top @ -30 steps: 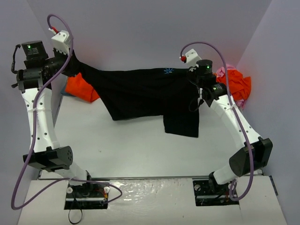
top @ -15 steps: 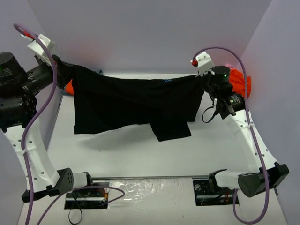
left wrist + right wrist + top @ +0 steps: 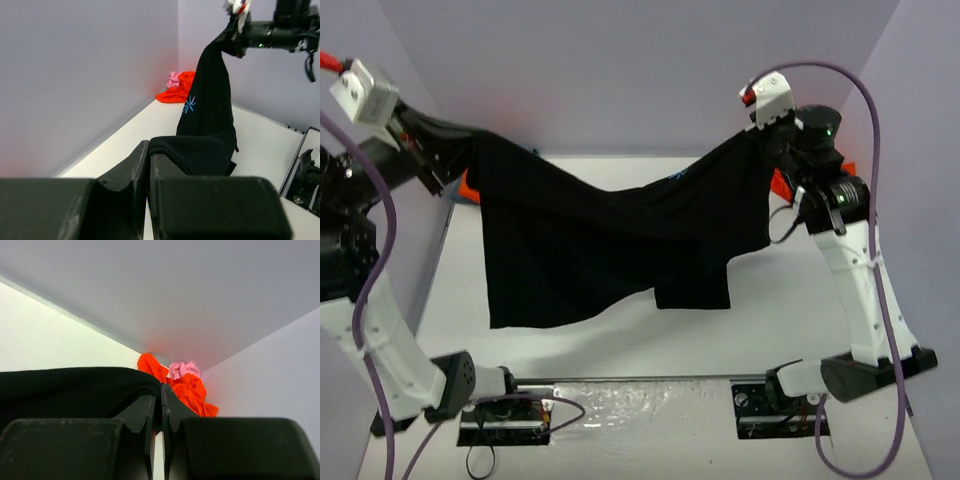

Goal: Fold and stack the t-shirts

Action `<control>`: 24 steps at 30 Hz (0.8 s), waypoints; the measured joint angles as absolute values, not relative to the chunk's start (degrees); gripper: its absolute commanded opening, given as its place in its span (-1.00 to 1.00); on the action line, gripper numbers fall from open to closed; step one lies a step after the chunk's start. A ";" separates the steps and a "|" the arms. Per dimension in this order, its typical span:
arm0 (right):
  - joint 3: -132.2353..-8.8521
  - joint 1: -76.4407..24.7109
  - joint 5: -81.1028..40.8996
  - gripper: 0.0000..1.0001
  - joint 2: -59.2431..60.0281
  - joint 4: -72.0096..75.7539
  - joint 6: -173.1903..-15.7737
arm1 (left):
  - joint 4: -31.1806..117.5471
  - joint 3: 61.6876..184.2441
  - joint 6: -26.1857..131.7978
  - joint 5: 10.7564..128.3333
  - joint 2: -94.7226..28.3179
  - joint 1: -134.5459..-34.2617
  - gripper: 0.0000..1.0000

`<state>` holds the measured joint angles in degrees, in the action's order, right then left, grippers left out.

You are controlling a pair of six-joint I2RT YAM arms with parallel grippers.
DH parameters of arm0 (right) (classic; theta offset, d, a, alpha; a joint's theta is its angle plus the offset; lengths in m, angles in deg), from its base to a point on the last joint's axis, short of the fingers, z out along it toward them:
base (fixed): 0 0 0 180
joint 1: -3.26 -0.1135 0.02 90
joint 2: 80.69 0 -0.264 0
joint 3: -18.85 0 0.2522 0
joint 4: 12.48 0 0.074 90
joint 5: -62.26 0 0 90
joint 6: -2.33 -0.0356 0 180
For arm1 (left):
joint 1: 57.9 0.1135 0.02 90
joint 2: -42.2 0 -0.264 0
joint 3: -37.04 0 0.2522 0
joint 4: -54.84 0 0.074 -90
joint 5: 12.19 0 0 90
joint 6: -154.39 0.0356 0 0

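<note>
A black t-shirt (image 3: 610,240) hangs spread in the air between my two grippers, its lower edge dangling over the white table (image 3: 610,335). High at the left, my left gripper (image 3: 463,150) is shut on one top corner (image 3: 170,145). At the upper right, my right gripper (image 3: 760,140) is shut on the other corner (image 3: 75,385). A small blue star print (image 3: 189,104) shows on the cloth. In the far right corner an orange t-shirt (image 3: 192,390) lies crumpled with a pink t-shirt (image 3: 183,370). Another orange t-shirt (image 3: 469,184) peeks out behind the black one at the far left.
Lilac walls (image 3: 620,70) close in the table at the back and on both sides. The arm bases (image 3: 505,405) sit at the near edge, with purple cables looping off each arm.
Both arms have risen and moved a little closer together, lifting the black t-shirt higher. It now hangs longer and sags more in the middle, with its left part dropped down toward the near side.
</note>
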<state>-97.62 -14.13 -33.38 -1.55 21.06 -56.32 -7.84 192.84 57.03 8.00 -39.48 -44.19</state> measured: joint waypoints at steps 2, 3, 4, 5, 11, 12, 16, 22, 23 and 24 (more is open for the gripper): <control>-101.80 -14.08 -34.37 -1.00 4.98 20.07 -55.59 | -3.60 196.08 53.56 7.15 -45.55 -43.88 -1.00; -103.97 -14.01 -34.82 -1.00 8.81 19.49 -55.21 | -1.02 197.45 51.57 6.76 -49.13 -43.67 -1.00; -106.09 -13.86 -35.20 -1.00 13.06 18.86 -54.84 | 2.13 198.05 49.16 6.40 -53.31 -43.37 -1.00; -108.58 -13.72 -35.49 -1.00 17.46 18.03 -54.57 | 4.86 198.22 47.37 6.17 -57.30 -43.09 -1.00; -116.43 -12.55 -36.40 -1.00 42.68 16.60 -53.73 | 2.78 200.05 47.61 9.31 -83.62 -42.32 -1.00; -117.39 -12.51 -36.60 -0.99 45.84 17.85 -53.67 | 1.16 200.05 48.56 10.23 -87.10 -42.26 -1.00; -122.86 -12.44 -37.48 -0.06 57.27 18.05 -53.76 | -3.13 199.74 52.24 13.43 -95.47 -42.36 -1.00; -124.33 -12.32 -39.69 0.99 62.76 17.67 -54.07 | -3.24 198.56 56.32 15.54 -95.05 -43.74 -1.00; -124.69 -12.26 -40.41 0.99 63.10 16.93 -54.00 | -3.18 199.35 56.73 15.74 -95.04 -44.10 -1.00; -125.10 -12.20 -41.23 0.98 63.36 15.98 -54.12 | -3.15 199.95 57.13 15.98 -94.96 -44.50 -1.00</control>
